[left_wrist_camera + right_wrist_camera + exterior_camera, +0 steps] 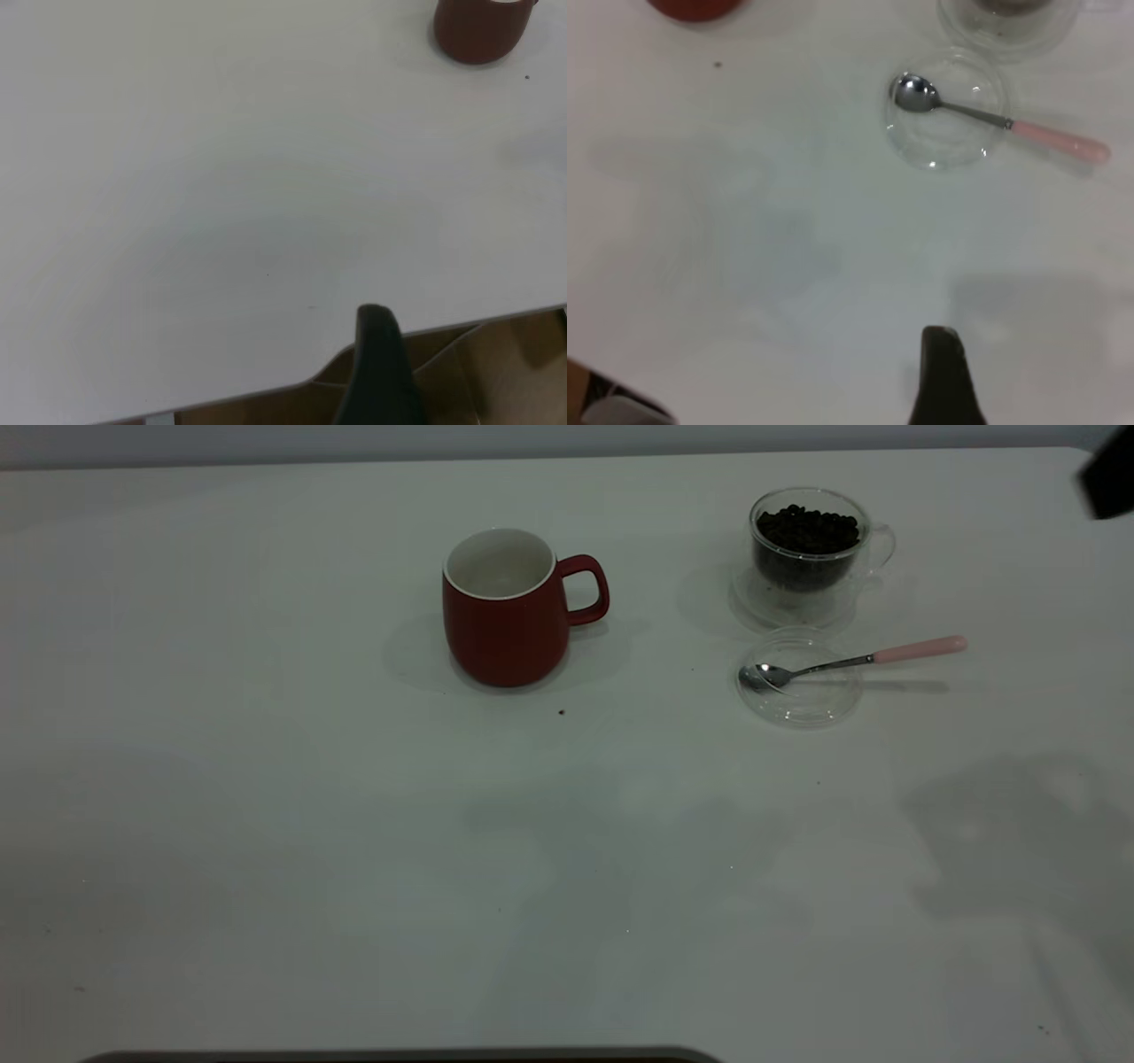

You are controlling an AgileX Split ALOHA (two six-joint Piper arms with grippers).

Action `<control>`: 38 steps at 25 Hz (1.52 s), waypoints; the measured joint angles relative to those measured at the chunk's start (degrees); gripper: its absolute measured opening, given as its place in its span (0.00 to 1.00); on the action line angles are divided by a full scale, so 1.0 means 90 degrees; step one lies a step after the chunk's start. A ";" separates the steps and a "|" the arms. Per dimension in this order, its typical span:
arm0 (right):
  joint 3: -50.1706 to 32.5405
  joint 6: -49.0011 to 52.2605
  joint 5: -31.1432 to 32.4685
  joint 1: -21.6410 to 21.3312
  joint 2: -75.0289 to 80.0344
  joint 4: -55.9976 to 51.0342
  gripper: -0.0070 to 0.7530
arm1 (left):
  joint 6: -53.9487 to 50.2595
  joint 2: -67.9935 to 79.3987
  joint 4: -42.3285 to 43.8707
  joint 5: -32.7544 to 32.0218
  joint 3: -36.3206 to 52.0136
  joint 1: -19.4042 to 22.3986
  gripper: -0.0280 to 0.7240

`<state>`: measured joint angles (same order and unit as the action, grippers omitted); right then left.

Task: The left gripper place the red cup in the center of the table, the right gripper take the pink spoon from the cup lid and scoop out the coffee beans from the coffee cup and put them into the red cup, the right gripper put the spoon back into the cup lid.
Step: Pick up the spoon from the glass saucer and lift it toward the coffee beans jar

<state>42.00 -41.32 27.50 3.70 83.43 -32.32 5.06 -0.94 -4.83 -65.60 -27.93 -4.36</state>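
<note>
1. Right end effector (943, 372) hovers over bare counter (266, 850); only one finger shows, so I cannot tell its opening. Left end effector (381, 363) hovers near the counter edge, likewise unclear.
2. Red cup (507, 607) stands upper centre, open counter around it.
3. Pink spoon (850, 661) rests bowl-down in the cup lid (800, 677), just below the coffee cup (808, 553) of coffee beans (808, 530).

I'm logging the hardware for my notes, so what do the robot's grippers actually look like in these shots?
Little of them shows. In the left wrist view, the left gripper appears as one matte black finger with a rounded tip. In the right wrist view, the right gripper looks alike: a black finger tapering to a blunt tip. The exterior view shows only a black corner at the top right. No cables or markings are visible.
</note>
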 joint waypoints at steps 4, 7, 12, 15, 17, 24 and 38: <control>0.0893 -0.0098 -0.0091 -0.0084 0.1473 -0.0118 0.76 | 0.0000 0.0000 0.0000 0.0000 0.0000 0.0000 0.82; 0.1559 -0.0120 -0.0005 -0.0399 0.2400 -0.0261 0.76 | 0.0000 0.0000 0.0000 0.0000 0.0000 0.0000 0.82; 0.2641 -0.0611 0.0463 -0.1210 0.3706 -0.0859 0.76 | 0.0000 0.0000 0.0000 0.0000 0.0000 0.0000 0.82; 0.3190 -0.0916 0.0983 -0.1738 0.4459 -0.1400 0.76 | 0.0000 0.0000 0.0000 0.0000 0.0000 0.0000 0.82; 0.3456 -0.1207 0.1354 -0.1982 0.4931 -0.1708 0.76 | 0.0000 0.0000 0.0000 0.0000 0.0000 0.0000 0.82; 0.3864 -0.2385 0.2057 -0.2562 0.6160 -0.2895 0.76 | 0.0000 0.0000 0.0000 0.0000 0.0000 0.0000 0.82; 0.3896 -0.3981 0.2930 -0.2808 0.7183 -0.4965 0.76 | 0.0008 0.0000 0.0000 -0.0015 0.0000 0.0000 0.82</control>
<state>77.06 -77.15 53.88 -21.58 148.07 -77.00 5.14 -0.94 -4.83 -65.73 -27.93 -4.36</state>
